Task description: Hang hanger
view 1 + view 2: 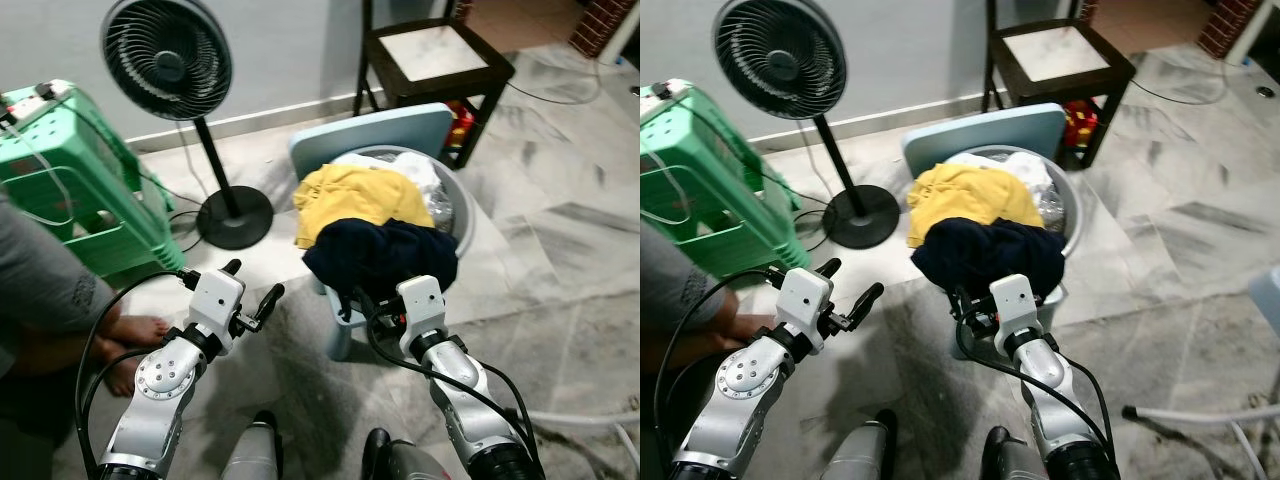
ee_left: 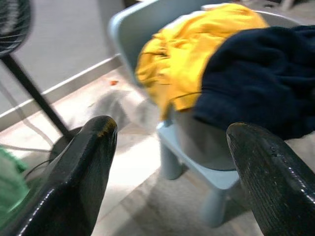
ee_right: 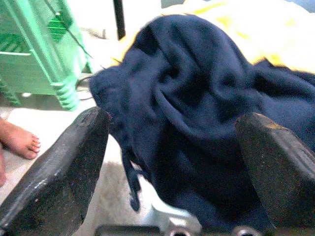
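A navy garment (image 1: 385, 250) lies heaped over a yellow garment (image 1: 350, 195) in a grey basin (image 1: 462, 215), which rests on a small light-blue chair (image 1: 370, 125). My right gripper (image 3: 174, 118) is open, its fingers (image 3: 64, 167) spread on either side of the navy cloth's front fold, close to it and holding nothing. It sits just below the basin's near rim. My left gripper (image 1: 253, 280) is open too, raised to the left of the chair and a little short of it, with nothing between its fingers (image 2: 83, 172).
A black standing fan (image 1: 165, 45) and a green plastic stool (image 1: 70, 170) stand at the back left. A dark wooden stool (image 1: 435, 55) is behind the chair. A person's bare foot (image 1: 135, 330) and grey sleeve (image 1: 40, 280) are close on my left. Marble floor lies open on the right.
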Available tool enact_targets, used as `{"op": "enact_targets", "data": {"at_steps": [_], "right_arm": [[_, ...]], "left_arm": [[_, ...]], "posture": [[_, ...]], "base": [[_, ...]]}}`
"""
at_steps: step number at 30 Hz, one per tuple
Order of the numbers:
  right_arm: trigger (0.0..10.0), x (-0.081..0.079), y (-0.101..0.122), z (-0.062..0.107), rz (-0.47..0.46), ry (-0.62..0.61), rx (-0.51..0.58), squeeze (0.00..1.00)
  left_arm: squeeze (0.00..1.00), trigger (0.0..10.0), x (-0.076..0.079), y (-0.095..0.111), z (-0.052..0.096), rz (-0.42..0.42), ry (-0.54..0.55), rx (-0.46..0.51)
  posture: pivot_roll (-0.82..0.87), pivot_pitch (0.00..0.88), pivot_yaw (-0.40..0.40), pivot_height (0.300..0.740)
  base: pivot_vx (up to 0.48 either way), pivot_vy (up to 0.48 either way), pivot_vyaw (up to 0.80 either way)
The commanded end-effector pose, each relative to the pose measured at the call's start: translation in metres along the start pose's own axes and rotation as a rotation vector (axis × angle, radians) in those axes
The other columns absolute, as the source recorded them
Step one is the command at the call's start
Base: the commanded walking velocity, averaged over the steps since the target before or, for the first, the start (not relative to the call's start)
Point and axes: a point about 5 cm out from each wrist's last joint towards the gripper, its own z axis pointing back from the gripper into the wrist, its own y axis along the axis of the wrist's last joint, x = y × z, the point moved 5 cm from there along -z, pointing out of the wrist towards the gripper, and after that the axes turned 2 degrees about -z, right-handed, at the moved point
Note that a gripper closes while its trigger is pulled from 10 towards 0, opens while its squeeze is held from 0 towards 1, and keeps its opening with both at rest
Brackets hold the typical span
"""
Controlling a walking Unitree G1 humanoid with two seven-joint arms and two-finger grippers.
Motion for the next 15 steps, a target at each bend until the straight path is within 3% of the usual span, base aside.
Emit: {"op": "enact_targets", "data": {"at_steps": [1, 4, 15], "right_arm": [[10.0, -0.0028, -0.0078, 0.0024, -0.006, 0.004, -0.022, 0.00], [10.0, -0.0033, -0.0080, 0.0023, -0.005, 0.006, -0.023, 0.00], [10.0, -0.0024, -0.0106, 0.0040, -0.022, -0.007, -0.030, 0.00]], "left_arm": [[0.00, 10.0, 0.0012, -0.0069, 0.0043, 0.003, -0.004, -0.023], [0.00, 10.0, 0.0016, -0.0075, 0.0051, 0.003, -0.004, -0.025], [0.00, 10.0, 0.0034, -0.0087, 0.0061, 0.004, -0.009, -0.030]], "posture": [[0.10, 0.283, 0.020, 0.740], [0.10, 0.284, 0.020, 0.740], [0.10, 0.290, 0.022, 0.740]], "base": [[0.360, 0.000, 0.53], [0.358, 0.000, 0.50], [0.339, 0.000, 0.00]]}}
